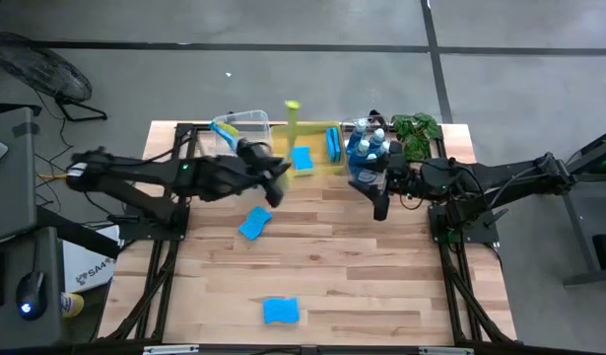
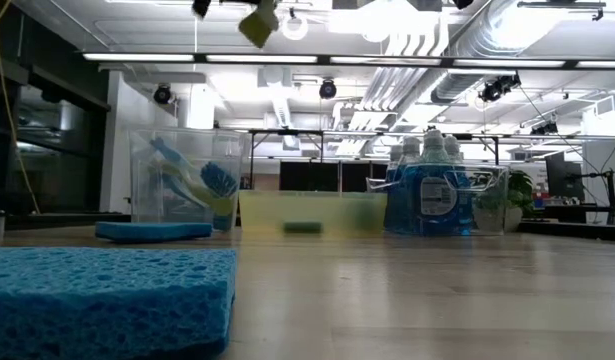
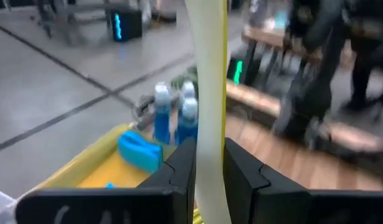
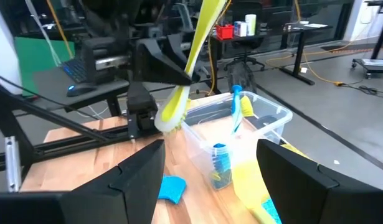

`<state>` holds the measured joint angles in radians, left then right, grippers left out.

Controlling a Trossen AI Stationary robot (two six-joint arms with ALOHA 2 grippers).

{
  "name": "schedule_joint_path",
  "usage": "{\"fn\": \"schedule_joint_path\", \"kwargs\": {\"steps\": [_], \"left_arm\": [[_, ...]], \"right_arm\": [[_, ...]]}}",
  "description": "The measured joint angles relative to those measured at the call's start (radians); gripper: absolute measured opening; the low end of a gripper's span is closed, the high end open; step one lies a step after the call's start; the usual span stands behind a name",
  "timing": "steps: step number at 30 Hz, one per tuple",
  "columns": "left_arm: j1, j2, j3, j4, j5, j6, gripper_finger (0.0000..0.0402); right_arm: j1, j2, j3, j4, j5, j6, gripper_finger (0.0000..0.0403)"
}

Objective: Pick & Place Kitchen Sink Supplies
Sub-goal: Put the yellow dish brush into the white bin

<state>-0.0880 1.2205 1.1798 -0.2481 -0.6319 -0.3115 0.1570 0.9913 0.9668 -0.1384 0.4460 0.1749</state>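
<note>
My left gripper is shut on a yellow-green dish brush, held in the air above the table's far middle, near the yellow bin. My right gripper stands open and holds nothing, raised in front of the clear bin of blue soap bottles. A clear bin at the far left holds a blue brush that leans on its wall. Blue sponges lie in the yellow bin. Two more sponges lie flat on the table. My left gripper pinches the brush's handle between its two fingers, just above the bristle head. The fingers come nearly level and lie across the handle. The brush stands steeply tilted and clear of everything, with its bristle head below the fingers and the handle's free end above.
A green leafy plant stands at the far right corner. The three bins line the table's far edge. Bare wood lies between the two loose sponges and to their right.
</note>
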Motion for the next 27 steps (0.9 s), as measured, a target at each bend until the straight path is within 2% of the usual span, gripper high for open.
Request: {"fn": "schedule_joint_path", "kwargs": {"steps": [2,5,11,15,21,24,27], "left_arm": [[0.032,-0.098,-0.147,0.126,-0.003,-0.024,0.0048],[0.103,-0.233,-0.304,0.206,-0.040,-0.111,0.0048],[0.285,-0.373,-0.429,0.150,-0.058,-0.294,0.0048],[0.419,-0.363,-0.433,0.057,-0.003,-0.403,0.0048],[0.594,-0.273,-0.433,0.004,0.171,-0.533,0.0053],[0.635,-0.219,-0.432,0.020,0.252,-0.558,0.0065],[0.652,-0.170,-0.432,0.017,0.286,-0.567,0.0064]], "right_arm": [[0.000,0.000,0.000,-0.001,0.013,0.000,0.0248],[0.000,0.000,0.000,-0.003,0.024,0.004,0.0248],[0.000,0.000,-0.001,-0.003,0.075,0.005,0.0248],[0.000,0.000,-0.001,-0.004,0.144,0.006,0.0248],[0.000,0.000,-0.001,-0.004,0.235,0.007,0.0248],[0.000,0.000,-0.001,-0.004,0.264,0.007,0.0248],[0.000,0.000,-0.001,-0.004,0.285,0.008,0.0248]]}}
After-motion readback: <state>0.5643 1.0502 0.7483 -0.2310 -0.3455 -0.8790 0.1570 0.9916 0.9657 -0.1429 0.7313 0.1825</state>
